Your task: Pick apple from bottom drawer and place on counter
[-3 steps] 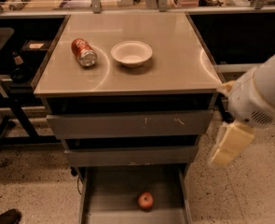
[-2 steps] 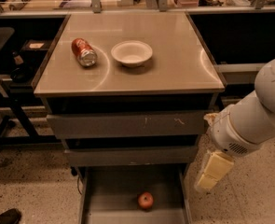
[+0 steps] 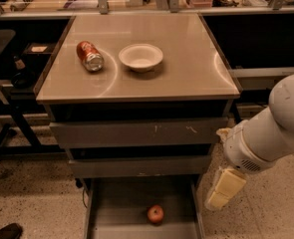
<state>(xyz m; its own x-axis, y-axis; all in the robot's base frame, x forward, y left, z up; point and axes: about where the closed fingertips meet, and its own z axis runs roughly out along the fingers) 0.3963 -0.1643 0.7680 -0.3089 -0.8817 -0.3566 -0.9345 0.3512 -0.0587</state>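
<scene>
Scanning from the left, I find a red metal soda can (image 3: 89, 56) lying on its side near the left edge of the glossy beige-grey square tabletop (image 3: 186, 73). Just right of it, apart from it, a small round white bowl (image 3: 140, 57) sits upright, about midway between the left and right edges and toward the back.

Below the tabletop's front edge are two shut grey metal drawers (image 3: 136, 132), the upper one scratched. Under them the wide shallow grey bottom drawer (image 3: 114, 208) stands open. The small red apple with a yellowish patch (image 3: 155, 214) rests on the drawer's floor, near its front wall and a little right of centre.

Off the cabinet's right side, my cream-coloured tool (image 3: 214, 200) hangs from the bulky white arm (image 3: 266, 133). It points down, just outside the drawer's right wall, level with the drawer and clear of the apple. I cannot tell its state.
</scene>
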